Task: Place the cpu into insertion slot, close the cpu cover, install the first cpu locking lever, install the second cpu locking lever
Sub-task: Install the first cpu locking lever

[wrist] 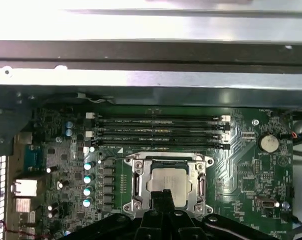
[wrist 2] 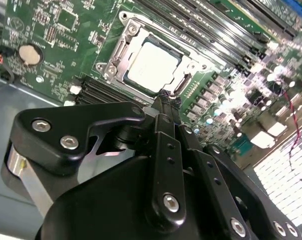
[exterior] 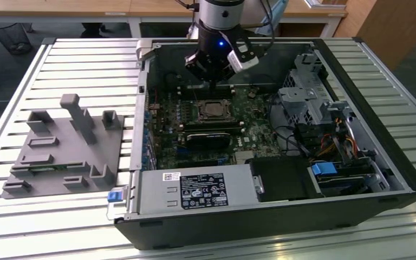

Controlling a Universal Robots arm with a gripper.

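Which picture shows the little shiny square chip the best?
The second wrist view: the cpu looks big, bright and almost whole. In the first wrist view the gripper covers part of it. In the exterior view it is only a tiny square.

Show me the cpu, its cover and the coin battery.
cpu (wrist: 175, 181), first wrist view, metal top.
cover (wrist: 142, 186), first wrist view, side bar.
coin battery (wrist: 268, 143), first wrist view, middle of face.

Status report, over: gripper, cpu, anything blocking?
Gripper shut, tips at slot edge. Cpu seated in insertion slot, cpu cover down around it. No obstruction seen.
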